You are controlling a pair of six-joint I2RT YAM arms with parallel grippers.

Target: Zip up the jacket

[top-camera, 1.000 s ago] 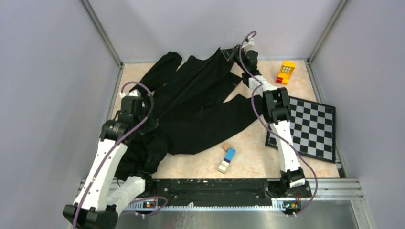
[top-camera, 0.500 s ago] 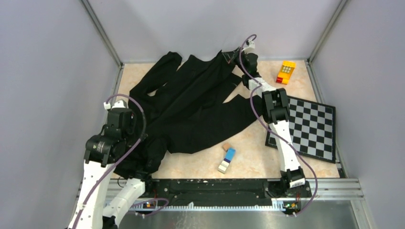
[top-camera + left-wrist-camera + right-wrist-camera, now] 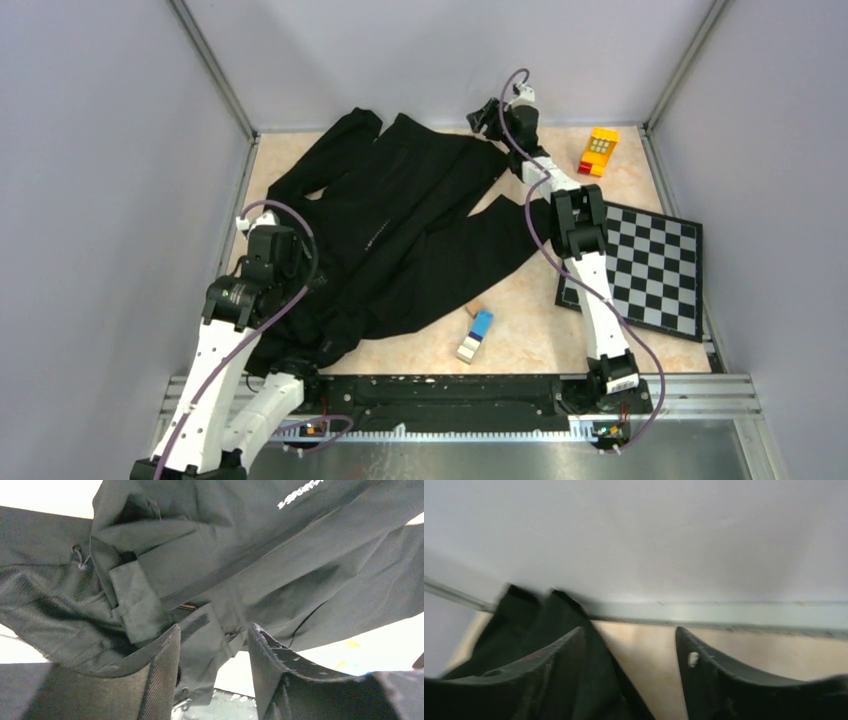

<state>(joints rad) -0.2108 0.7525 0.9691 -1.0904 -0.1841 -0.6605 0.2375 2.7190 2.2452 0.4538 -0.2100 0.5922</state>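
Subject: one jacket [image 3: 400, 230], black, long-sleeved, and the largest item on the table [image 3: 520, 300]. It lies rumpled and spread flat, reaching from the left hand [image 3: 305, 278] to just beside the right hand [image 3: 482, 115]. One sleeve lies at the far left, the other reaches out to the right on the near side. A faint pale line shows mid-body from above. The left wrist view shows folded panels of the jacket [image 3: 250, 555], a dark strip running diagonally across the fabric, white lettering [image 3: 300, 492] too blurred to read, and a small cord [image 3: 77, 555]. Whether the front is closed cannot be told.

Left hand [image 3: 212, 630]: fingers stand apart over the collar end, with fabric beyond them and nothing pinched between.

Right hand [image 3: 630, 630]: fingers apart, with bare table in the gap. The jacket [image 3: 549, 630] lies beside its left finger, and the grey wall is just ahead.

Count:
- One jacket.
- Two arms and two hands.
- One chequered board [image 3: 650, 265], back along the right arm and well apart from that hand.
- One yellow block piece [image 3: 601, 150], near the right hand on its right.
- One blue-and-white block stack [image 3: 475, 335], well apart from both hands.
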